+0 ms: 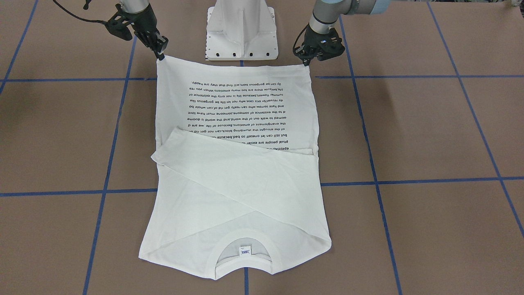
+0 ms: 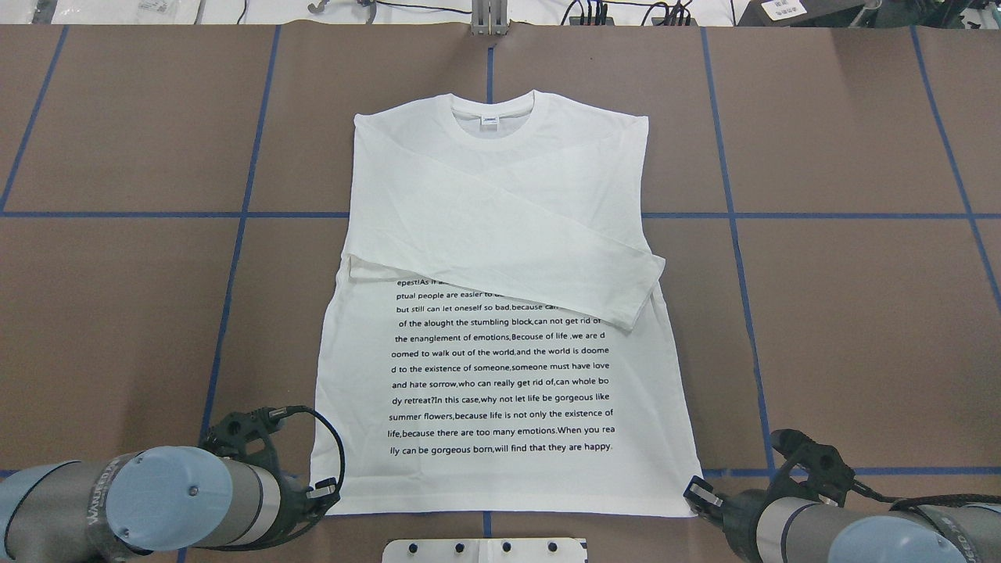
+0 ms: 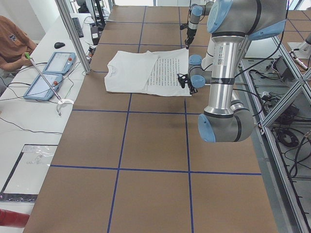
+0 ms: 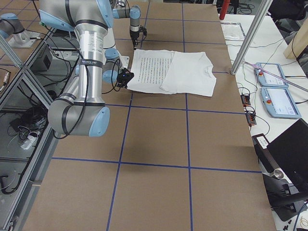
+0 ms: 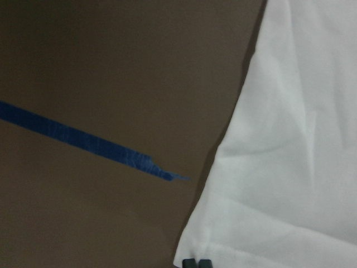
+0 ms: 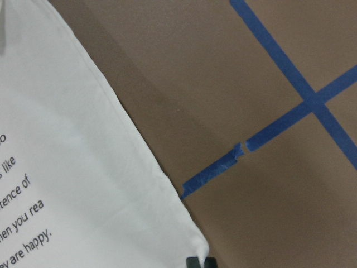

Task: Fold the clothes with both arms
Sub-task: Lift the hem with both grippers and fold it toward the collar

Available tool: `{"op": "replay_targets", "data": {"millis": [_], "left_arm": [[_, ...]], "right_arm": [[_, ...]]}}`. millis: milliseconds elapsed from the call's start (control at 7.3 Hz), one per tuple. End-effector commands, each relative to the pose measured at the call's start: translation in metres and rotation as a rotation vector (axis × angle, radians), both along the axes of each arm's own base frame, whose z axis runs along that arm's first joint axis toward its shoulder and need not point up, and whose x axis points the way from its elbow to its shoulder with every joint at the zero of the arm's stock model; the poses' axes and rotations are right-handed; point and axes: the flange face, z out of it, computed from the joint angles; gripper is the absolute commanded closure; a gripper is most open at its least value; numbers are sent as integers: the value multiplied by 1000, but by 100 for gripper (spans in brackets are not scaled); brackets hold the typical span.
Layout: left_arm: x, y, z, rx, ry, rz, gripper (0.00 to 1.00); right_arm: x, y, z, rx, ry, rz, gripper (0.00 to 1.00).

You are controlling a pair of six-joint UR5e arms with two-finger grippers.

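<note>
Left gripper [image 1: 307, 62] and right gripper [image 1: 161, 54] low, jaws pinched on T-shirt [image 1: 229, 184] corners.

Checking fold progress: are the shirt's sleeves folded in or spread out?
Folded in: both sleeves lie crossed over the shirt, across its chest.

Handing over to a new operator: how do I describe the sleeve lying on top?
On the brown table with blue tape lines lies a white shirt, collar away from the robot. The sleeve slants across its chest from the robot's left. Unlike the sleeve beneath, its cuff covers some print and pokes past the shirt's side edge.
</note>
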Motion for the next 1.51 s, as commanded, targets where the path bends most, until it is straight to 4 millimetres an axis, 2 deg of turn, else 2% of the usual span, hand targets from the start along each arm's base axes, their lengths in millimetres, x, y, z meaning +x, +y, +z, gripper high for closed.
{"op": "replay_targets", "data": {"millis": [0,137,274,548,685,822,958,1095,1232,1369], "left_arm": [[-19,2,-18,3,36,0,100],[-48,7,-39,5,69,3,100],[-72,10,-58,-7,99,-6,100],[-121,10,-100,-7,191,-32,100],[-142,10,-120,-35,217,-64,100],[-152,3,-134,-31,239,-85,100],[-160,-29,-147,8,268,-157,100],[-139,-74,-146,133,241,-175,100],[-110,-134,-146,219,188,-208,100],[-96,-179,-129,270,120,-222,100]], "right_arm": [[1,0,-3,1,-6,1,100],[4,-1,-8,0,-16,3,100],[11,-1,-21,0,-45,3,100],[35,-5,-42,8,-85,20,100],[48,-11,-55,17,-111,45,100],[64,-29,-69,18,-143,90,100],[79,-57,-73,19,-152,151,100],[86,-86,-80,-22,-178,167,100],[81,-144,-91,-11,-178,158,100],[70,-209,-104,35,-132,157,100]]}}
